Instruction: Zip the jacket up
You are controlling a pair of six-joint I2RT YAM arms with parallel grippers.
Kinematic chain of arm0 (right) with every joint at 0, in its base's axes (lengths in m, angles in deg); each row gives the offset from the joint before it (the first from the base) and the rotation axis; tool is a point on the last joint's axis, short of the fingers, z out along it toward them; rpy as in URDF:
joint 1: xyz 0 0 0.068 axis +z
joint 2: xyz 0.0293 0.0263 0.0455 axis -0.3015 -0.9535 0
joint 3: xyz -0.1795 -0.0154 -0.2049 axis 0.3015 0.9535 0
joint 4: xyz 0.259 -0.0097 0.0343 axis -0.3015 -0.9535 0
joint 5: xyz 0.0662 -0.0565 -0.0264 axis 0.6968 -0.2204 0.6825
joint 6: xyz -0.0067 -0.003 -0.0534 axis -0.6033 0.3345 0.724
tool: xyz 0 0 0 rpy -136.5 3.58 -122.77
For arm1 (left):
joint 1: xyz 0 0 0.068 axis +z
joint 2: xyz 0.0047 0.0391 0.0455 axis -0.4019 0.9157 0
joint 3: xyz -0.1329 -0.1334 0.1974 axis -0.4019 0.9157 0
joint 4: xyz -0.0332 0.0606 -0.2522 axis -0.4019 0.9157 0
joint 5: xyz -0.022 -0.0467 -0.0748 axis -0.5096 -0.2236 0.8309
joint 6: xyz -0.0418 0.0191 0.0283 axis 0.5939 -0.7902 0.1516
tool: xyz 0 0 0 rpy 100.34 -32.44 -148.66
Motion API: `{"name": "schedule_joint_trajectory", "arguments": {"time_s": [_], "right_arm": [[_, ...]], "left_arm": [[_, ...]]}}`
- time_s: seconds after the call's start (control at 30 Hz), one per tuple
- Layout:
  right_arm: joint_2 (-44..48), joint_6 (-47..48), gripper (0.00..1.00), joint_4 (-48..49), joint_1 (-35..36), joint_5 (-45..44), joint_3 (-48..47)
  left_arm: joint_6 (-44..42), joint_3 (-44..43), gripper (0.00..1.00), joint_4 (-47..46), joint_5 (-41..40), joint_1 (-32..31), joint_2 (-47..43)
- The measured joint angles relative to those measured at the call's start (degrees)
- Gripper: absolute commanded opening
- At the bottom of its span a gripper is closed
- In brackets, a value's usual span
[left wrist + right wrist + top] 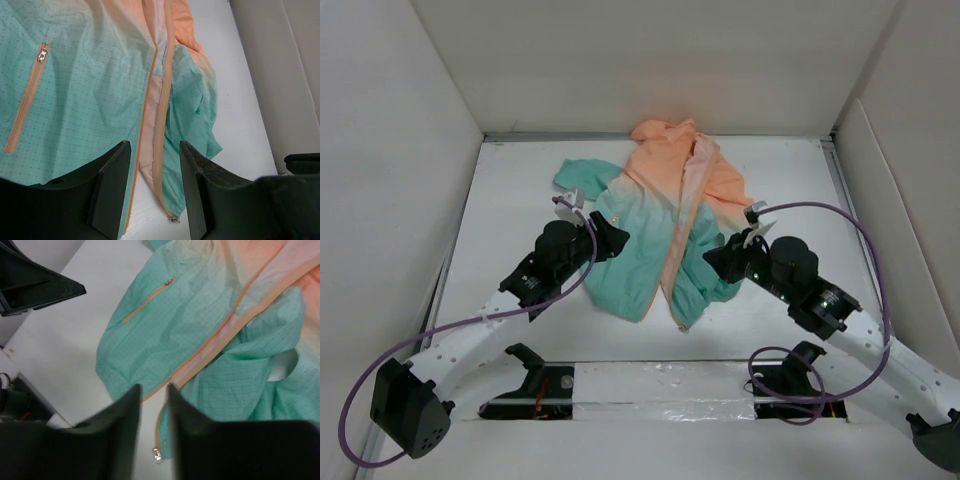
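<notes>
Two grippers in the top view: left gripper (618, 240) and right gripper (713, 262) flank the unzipped jacket (665, 215) lying mid-table (520, 200). Left wrist cam shows me fingers (112, 180) partly open over the open front; right wrist, fingers (120, 420) narrowly apart above the hem, gripping nothing.

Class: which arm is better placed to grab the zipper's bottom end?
Right: the metal zipper end of the thin peach-to-teal jacket lies nearer the right tool than the left tool.
</notes>
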Motion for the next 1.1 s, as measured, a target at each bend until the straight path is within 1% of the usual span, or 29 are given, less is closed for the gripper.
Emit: {"name": "schedule_joint_trajectory", "arguments": {"time_s": [0.03,0.13,0.17,0.27,0.3,0.43,0.57,0.6,0.63,0.67,0.73,0.77,0.87,0.9,1.1], "right_arm": [[0.0,-0.2,0.01,-0.3,0.3,0.2,0.0],[-0.1,-0.9,0.00,-0.2,1.2,1.0,0.3],[-0.2,-1.1,0.00,1.0,1.6,1.4,0.9],[-3.1,-2.4,0.00,3.3,3.8,2.1,4.1],[-4.9,-3.0,0.00,4.1,4.7,2.1,4.9],[-13.6,-5.3,0.00,4.9,10.7,-0.4,5.6],[-20.0,-7.4,0.00,4.9,16.0,-4.9,5.3],[-21.5,-7.8,0.00,4.9,16.6,-5.7,5.2],[-23.1,-8.4,0.01,5.0,16.9,-6.4,5.0],[-24.6,-8.9,0.13,5.1,17.4,-7.0,5.0],[-27.5,-10.4,0.31,5.6,17.7,-7.8,5.0],[-29.0,-11.0,0.43,6.5,17.8,-8.1,5.0],[-33.3,-11.9,0.51,10.1,17.9,-8.4,5.0],[-34.9,-12.2,0.52,11.8,17.9,-8.5,4.9],[-45.2,-13.2,0.52,15.2,17.9,-9.6,0.0]], "left_arm": [[-0.1,0.0,0.39,0.2,0.4,0.0,0.0],[-0.6,0.0,0.32,1.1,0.8,-0.1,0.0],[-0.7,0.0,0.25,1.3,0.6,-0.2,0.0],[-0.9,0.3,0.11,1.4,-0.1,-0.5,-0.5],[-1.1,0.4,0.00,1.6,-0.3,-0.5,-0.9],[-1.5,0.4,0.00,3.7,-1.7,-1.9,-1.3],[-1.5,0.8,0.00,7.2,-2.4,-3.6,-1.2],[-1.5,1.2,0.04,7.6,-2.3,-3.8,-1.2],[-1.5,1.6,0.05,7.9,-2.1,-3.8,-1.1],[-1.4,2.0,0.06,8.4,-1.9,-3.8,-0.8],[-1.3,2.6,0.09,9.0,-1.4,-4.0,0.5],[-1.2,3.0,0.10,9.1,-1.2,-4.2,1.4],[-0.9,4.4,0.16,9.1,-0.6,-4.7,3.7],[-0.9,4.9,0.18,9.1,-0.5,-4.7,4.1],[-0.6,6.8,0.18,9.0,0.1,-4.7,4.5]]}}
